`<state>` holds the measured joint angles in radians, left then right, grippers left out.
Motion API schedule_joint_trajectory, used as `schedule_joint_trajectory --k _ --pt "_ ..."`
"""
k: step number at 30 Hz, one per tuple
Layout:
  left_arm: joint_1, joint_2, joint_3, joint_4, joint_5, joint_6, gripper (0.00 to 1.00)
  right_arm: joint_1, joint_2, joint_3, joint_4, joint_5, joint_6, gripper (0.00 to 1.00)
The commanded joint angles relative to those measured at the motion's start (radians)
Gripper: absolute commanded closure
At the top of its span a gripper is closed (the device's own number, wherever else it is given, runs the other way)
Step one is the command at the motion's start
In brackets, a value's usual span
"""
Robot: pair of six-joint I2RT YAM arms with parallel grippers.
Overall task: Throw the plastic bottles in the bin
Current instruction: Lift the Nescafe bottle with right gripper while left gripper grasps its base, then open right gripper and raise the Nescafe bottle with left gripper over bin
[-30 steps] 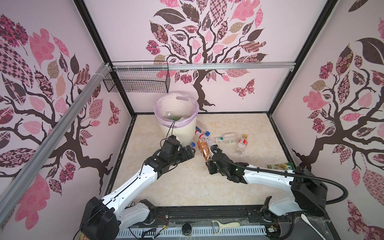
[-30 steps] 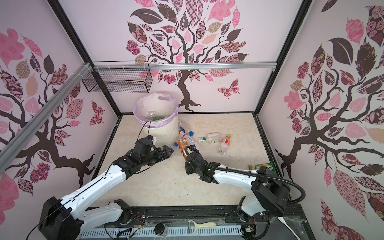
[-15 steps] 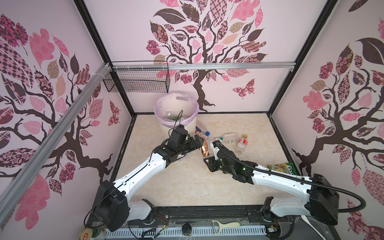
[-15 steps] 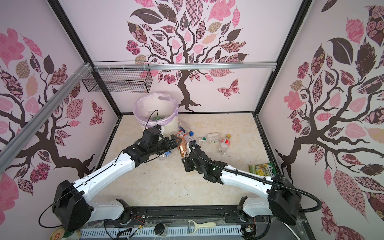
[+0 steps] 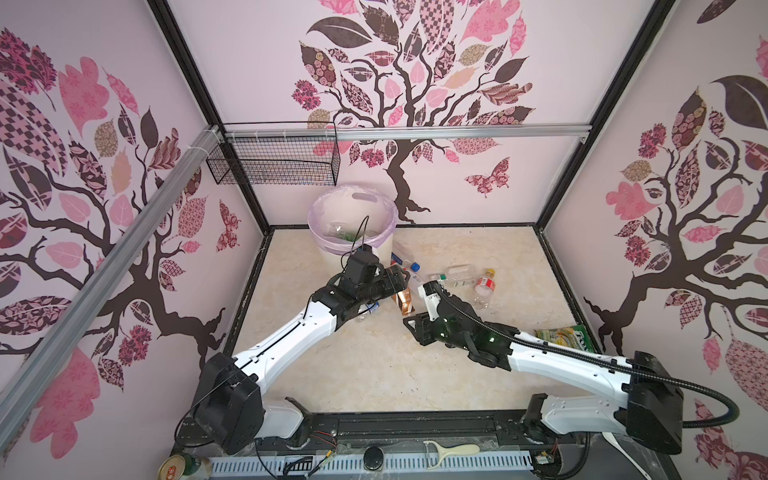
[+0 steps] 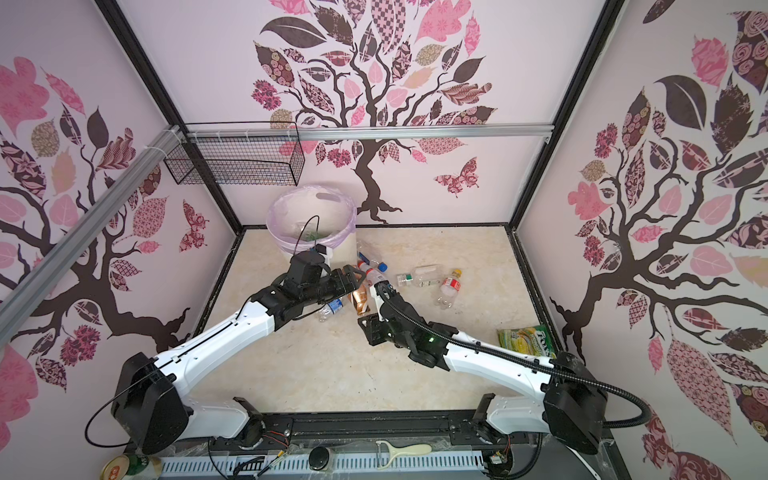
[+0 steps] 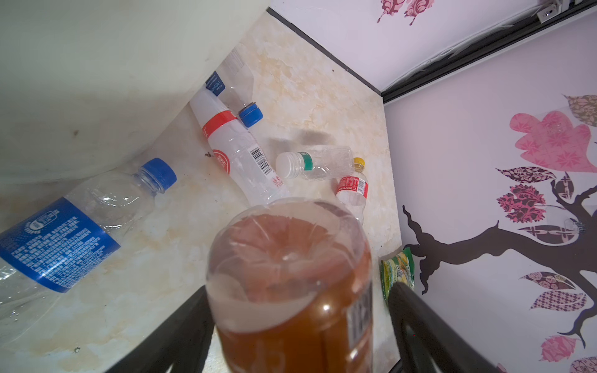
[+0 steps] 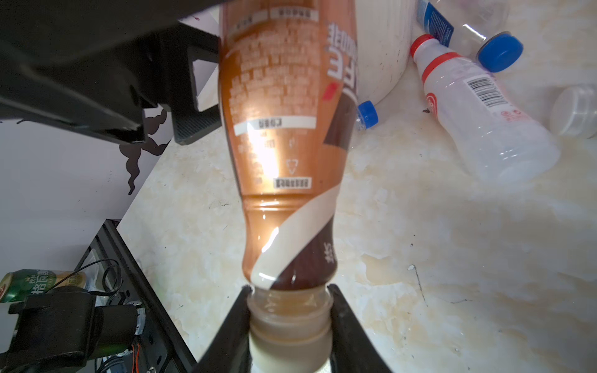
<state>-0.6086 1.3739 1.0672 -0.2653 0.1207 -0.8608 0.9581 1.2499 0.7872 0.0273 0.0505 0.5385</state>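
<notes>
Right fingers (image 8: pixel 231 326) pinch the neck of one brown bottle (image 8: pixel 281 129), left fingers (image 7: pixel 420 326) spread around its base; five bottles (image 7: pixel 239 155) lie loose.

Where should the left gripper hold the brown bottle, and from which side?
The lower body of the brown bottle, from its base end, one finger on each side. The right gripper pinches the narrow neck, so only the straight-sided body is free; the left gripper faces its base.

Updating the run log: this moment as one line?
right gripper: shut on brown bottle neck | left gripper: open around its base | bin: bottle not yet in
</notes>
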Motion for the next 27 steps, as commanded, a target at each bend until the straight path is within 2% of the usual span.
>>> schedule_joint_trajectory --k 1,3,7,12,18,22,27 --pt "-0.003 0.007 0.048 0.023 -0.004 0.023 0.19 0.007 -0.043 0.027 0.025 -0.009 -0.017 0.71" --pt "-0.003 0.007 0.050 0.025 -0.005 0.023 0.22 0.008 -0.042 0.029 0.024 -0.011 -0.019 0.70" --pt "-0.002 -0.001 0.049 0.027 -0.007 0.028 0.33 0.008 -0.042 0.027 0.023 -0.013 -0.020 0.67" --pt "-0.002 -0.013 0.043 0.021 -0.016 0.038 0.43 0.007 -0.053 0.027 0.017 -0.002 -0.024 0.55" --pt "-0.002 -0.036 0.053 -0.009 -0.038 0.064 0.45 0.007 -0.096 0.016 0.012 0.021 -0.035 0.44" --pt "-0.003 -0.054 0.089 -0.052 -0.065 0.101 0.45 0.007 -0.141 0.006 0.004 0.064 -0.051 0.31" --pt "-0.003 -0.074 0.169 -0.119 -0.097 0.175 0.45 0.007 -0.195 0.042 -0.038 0.123 -0.100 0.08"
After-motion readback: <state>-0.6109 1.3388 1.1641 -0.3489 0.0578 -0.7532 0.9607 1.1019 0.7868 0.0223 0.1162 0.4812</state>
